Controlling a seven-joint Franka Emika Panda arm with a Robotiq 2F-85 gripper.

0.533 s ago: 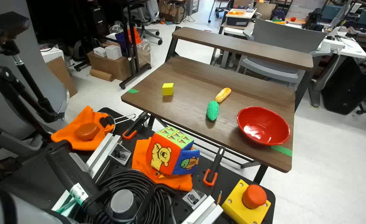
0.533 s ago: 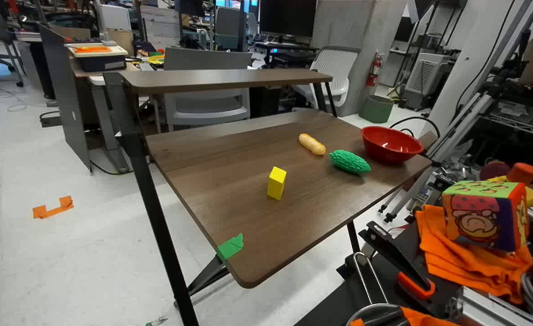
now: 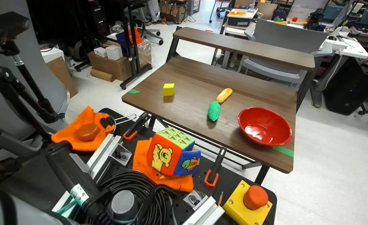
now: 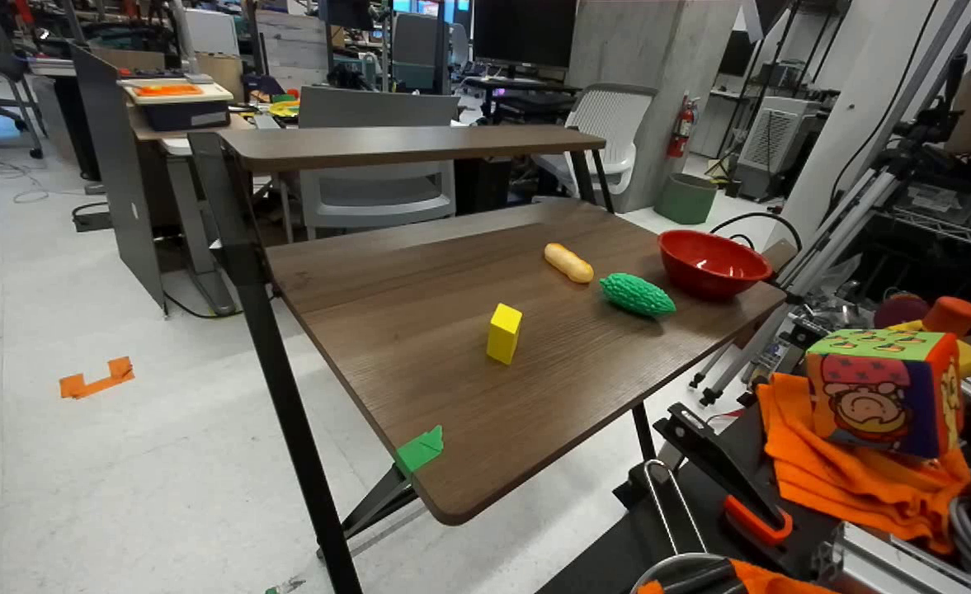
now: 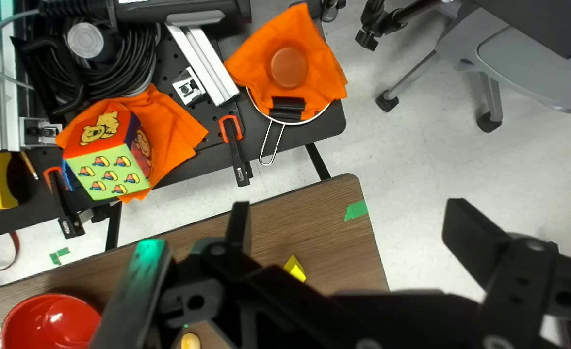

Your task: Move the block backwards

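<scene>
The block, a small yellow cube, stands on the brown table. It shows in both exterior views, near the table's green-taped corner and apart from the other pieces. In the wrist view the block is partly hidden behind the gripper's linkage. My gripper is open, with its fingers wide apart and nothing between them. It hangs high above the table, and the block lies below, closer to the left finger. The gripper does not show in the exterior views.
A red bowl, a green bumpy piece and an elongated yellow-orange piece lie on the table. A raised shelf runs along one long edge. A dark cart with a soft toy cube and clamps stands along the opposite edge.
</scene>
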